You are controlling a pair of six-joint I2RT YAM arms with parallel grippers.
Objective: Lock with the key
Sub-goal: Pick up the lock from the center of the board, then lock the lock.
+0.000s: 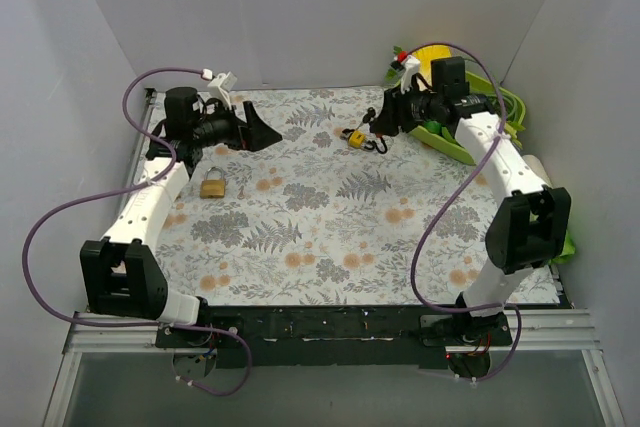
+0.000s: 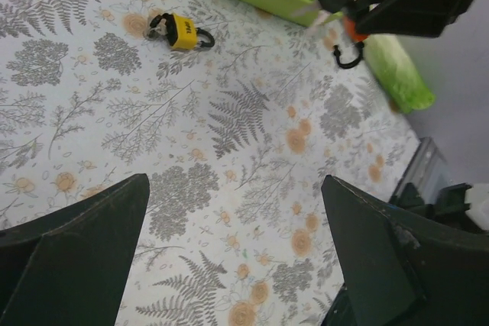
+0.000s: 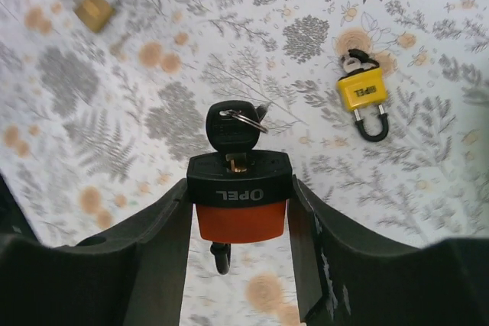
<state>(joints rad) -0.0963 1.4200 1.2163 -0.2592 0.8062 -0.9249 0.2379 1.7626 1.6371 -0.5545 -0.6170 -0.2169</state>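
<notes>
The right tool (image 3: 239,188) is clamped on the orange padlock (image 3: 241,223), held above the counter (image 3: 428,28) near the yellow padlock (image 3: 361,91) with the key (image 3: 231,129) already seated, so the left tool (image 2: 235,188), spread apart and empty, likely must cross over to turn that key.

The right gripper (image 3: 239,188) clamps an orange padlock (image 3: 241,223) between its two dark fingers, the black band of the lock reading OPEL upside down. A black-headed key (image 3: 229,124) with a small metal ring (image 3: 248,118) sits in the lock's keyway. On the fern-print cloth (image 3: 191,66) beyond lie a yellow padlock (image 3: 362,91) with a black shackle, to the right, and a brass padlock (image 3: 95,8), blurred, at the upper left, well apart from each other.
</notes>
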